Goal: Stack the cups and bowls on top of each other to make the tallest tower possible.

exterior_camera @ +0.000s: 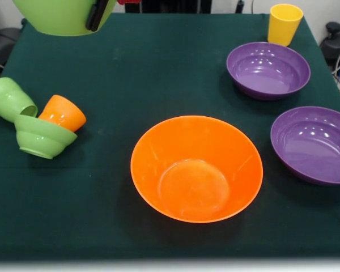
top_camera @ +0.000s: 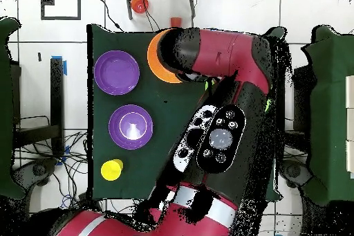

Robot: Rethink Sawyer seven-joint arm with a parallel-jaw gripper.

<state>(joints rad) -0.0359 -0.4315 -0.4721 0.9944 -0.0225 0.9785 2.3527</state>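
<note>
Risk I judged: the medium green bowl (exterior_camera: 62,16), pinched at its rim by my closed end effector (exterior_camera: 96,16) above the bench's near left part, could slip before reaching the orange bowl (exterior_camera: 196,168) mid-bench.

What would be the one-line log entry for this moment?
gripper: shut on medium green bowl, lifted | large orange bowl: upright, empty | two purple bowls: apart | tower: not begun

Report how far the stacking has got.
Nothing is stacked yet. The large orange bowl sits empty mid-table, and the two purple bowls and the yellow cup stand apart. In hand: a light green bowl is lifted at the top edge, the gripper on its rim. Left: the small green bowl, orange cup and green cup lie tipped together.
</note>
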